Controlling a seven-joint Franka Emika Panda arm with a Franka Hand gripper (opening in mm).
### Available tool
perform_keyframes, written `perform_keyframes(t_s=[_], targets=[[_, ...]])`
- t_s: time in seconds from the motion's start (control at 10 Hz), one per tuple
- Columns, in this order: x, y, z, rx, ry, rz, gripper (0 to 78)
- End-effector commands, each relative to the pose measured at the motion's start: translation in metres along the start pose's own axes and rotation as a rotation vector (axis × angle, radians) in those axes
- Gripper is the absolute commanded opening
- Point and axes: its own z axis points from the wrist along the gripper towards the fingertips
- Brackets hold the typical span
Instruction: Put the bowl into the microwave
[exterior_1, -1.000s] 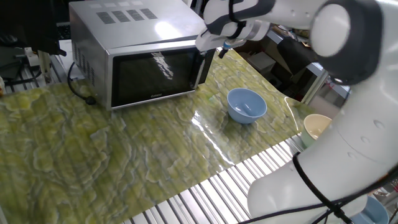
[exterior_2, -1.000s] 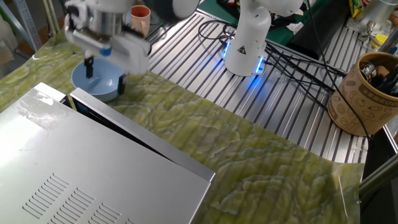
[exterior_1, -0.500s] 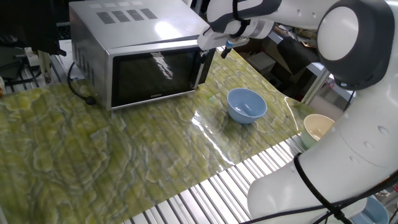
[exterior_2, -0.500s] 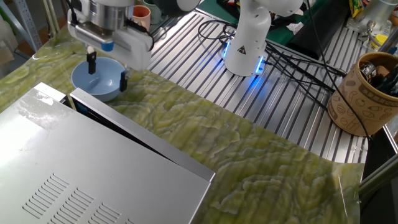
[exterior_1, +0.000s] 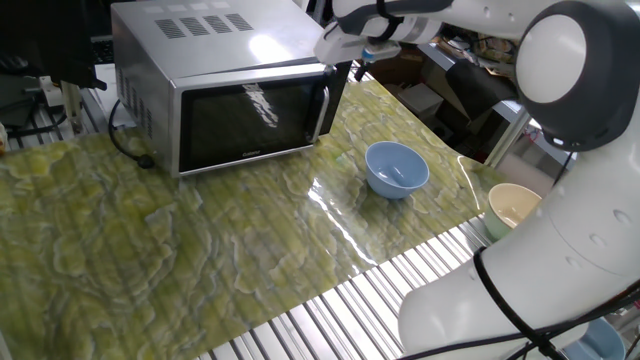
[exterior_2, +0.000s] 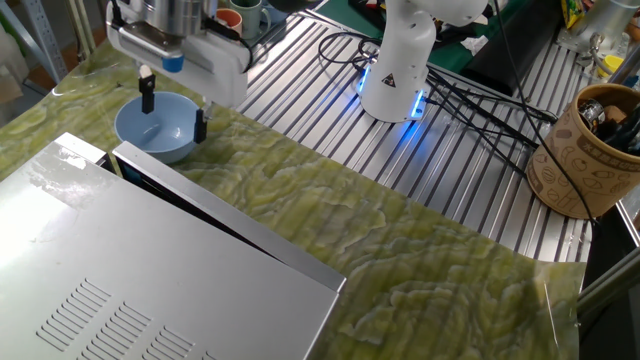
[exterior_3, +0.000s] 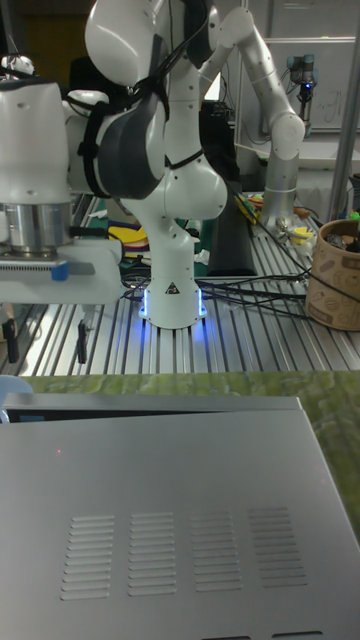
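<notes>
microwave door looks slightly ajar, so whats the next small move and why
Probably bring the open pincer to the door's edge and pull it open: the microwave is only slightly ajar, the bowl sits untouched on the mat, and the pincer holds nothing.

No legible text or labels.
</notes>
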Motion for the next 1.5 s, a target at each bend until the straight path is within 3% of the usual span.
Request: perform_keyframes(t_s=[0.1, 0.3, 0.4, 0.6, 0.7, 1.2, 1.3, 1.5], targets=[[-0.001, 0.008, -0.005, 0.003, -0.002, 0.010, 77.4], [-0.001, 0.007, -0.005, 0.008, 0.007, -0.006, 77.4], [-0.001, 0.007, -0.005, 0.018, 0.040, -0.014, 77.4], [-0.001, 0.007, -0.005, 0.041, 0.030, -0.011, 77.4], [-0.001, 0.007, -0.005, 0.081, 0.056, 0.000, 77.4], [-0.003, 0.006, -0.007, 0.069, 0.062, -0.008, 77.4], [-0.025, 0.001, -0.031, 0.054, 0.070, -0.016, 77.4], [-0.030, 0.002, -0.038, 0.048, 0.062, -0.008, 77.4]])
